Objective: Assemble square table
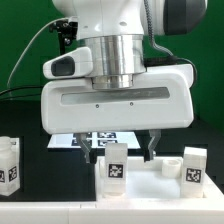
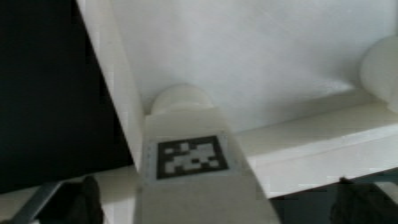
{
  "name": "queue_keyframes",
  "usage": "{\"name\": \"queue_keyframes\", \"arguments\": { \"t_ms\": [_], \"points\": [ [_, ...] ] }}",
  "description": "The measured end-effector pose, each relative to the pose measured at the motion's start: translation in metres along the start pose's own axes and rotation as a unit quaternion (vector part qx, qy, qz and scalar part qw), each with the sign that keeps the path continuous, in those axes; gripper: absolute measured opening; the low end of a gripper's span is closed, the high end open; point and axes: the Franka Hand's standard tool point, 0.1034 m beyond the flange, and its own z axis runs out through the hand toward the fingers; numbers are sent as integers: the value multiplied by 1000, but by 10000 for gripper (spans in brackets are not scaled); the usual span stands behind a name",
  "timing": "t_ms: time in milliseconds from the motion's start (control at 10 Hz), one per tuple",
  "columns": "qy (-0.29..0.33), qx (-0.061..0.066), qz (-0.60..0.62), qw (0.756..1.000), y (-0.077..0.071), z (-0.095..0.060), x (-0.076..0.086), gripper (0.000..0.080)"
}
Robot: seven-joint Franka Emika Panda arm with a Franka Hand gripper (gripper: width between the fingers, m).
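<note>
The square table's white slab [image 1: 140,188] lies at the front of the black table. Two short white legs with tags stand on it: one [image 1: 113,166] between my fingers, one [image 1: 193,166] at the exterior view's right. A third leg [image 1: 8,166] stands off the slab at the left. My gripper [image 1: 125,150] is open and straddles the middle leg, with a gap on both sides. In the wrist view the leg [image 2: 192,155] runs down to the slab [image 2: 267,50] near its rim. My gripper [image 2: 210,205] shows dark fingertips [image 2: 71,200] on either side, clear of the leg.
The marker board [image 1: 85,141] lies flat behind the slab, partly hidden by the gripper. A green wall stands at the back with black cables at the left. A rounded white shape [image 2: 381,70] shows at the wrist view's edge on the slab.
</note>
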Motion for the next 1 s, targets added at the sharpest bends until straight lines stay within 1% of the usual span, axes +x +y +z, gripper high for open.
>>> {"name": "queue_keyframes", "arguments": {
  "t_ms": [100, 200, 300, 400, 500, 600, 700, 800, 1000],
  "points": [
    [0, 0, 11, 1000, 0, 0, 0, 649],
    [0, 1, 21, 1000, 0, 0, 0, 560],
    [-1, 1, 60, 998, 0, 1, 0, 560],
    [1, 0, 113, 994, -1, 1, 0, 355],
    [3, -4, 175, 985, 1, 0, 0, 291],
    [6, -5, 235, 972, 0, 0, 0, 291],
    [6, -6, 312, 950, 0, 0, -1, 291],
    [4, 1, 371, 928, 2, 2, -3, 290],
    [-1, 19, 528, 849, -2, 3, -3, 290]
  ]
}}
